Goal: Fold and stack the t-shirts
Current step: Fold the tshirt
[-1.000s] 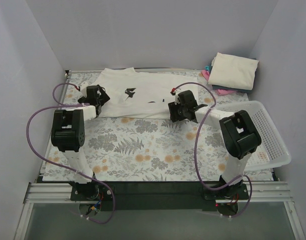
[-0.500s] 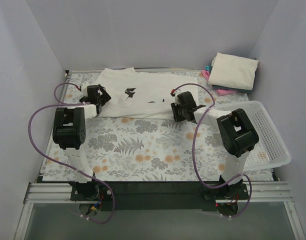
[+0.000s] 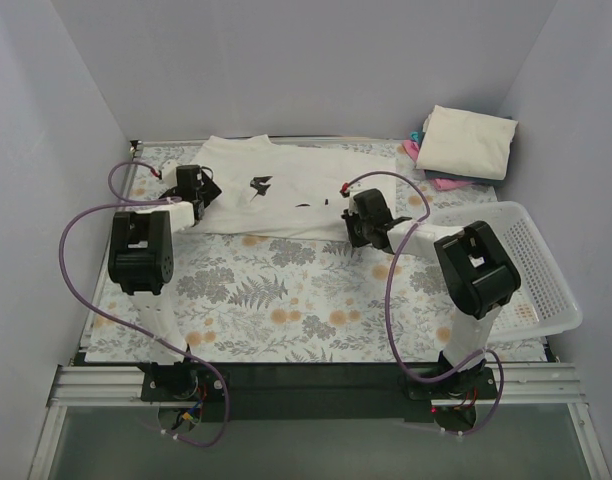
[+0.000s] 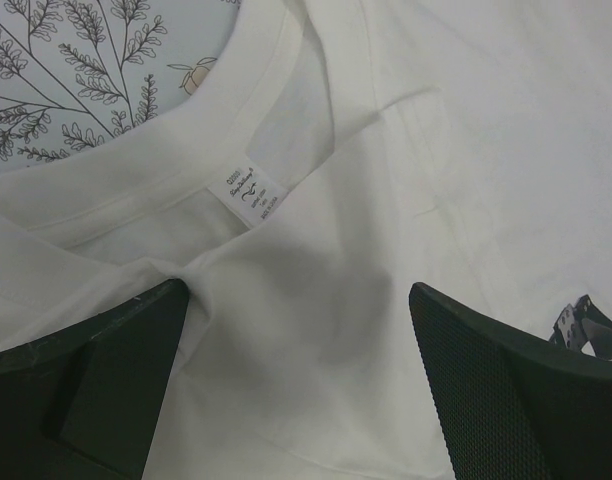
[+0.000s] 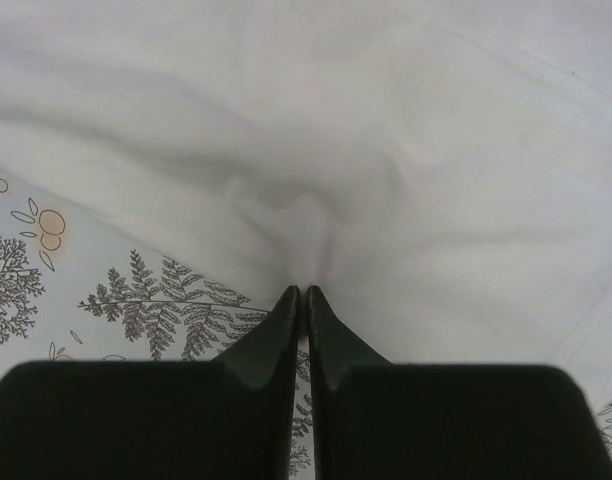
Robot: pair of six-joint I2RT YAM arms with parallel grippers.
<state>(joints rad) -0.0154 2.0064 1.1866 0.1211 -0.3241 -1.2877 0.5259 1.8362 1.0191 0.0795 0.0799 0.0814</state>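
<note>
Student: Overhead view first: where does the garment lie?
Tutor: Spread flat at 12 o'clock on the floral table cover lies the white soft cotton t-shirt with a small dark chest print. The cream folded shirt tops a stack at 1 o'clock; the white plastic lattice basket sits at 3 o'clock. The left gripper stands at the shirt's 9 o'clock end, the right gripper at its 5 o'clock hem.
Student: Left wrist view?
Tutor: Fingers released, spread wide over the neckline and sewn label; nothing held.
Student: Right wrist view?
Tutor: Fingers clenched; cloth puckers into the tips, so the hem is judged pinched. Light, limp fabric will drape and crease: take hem and shoulders together.
</note>
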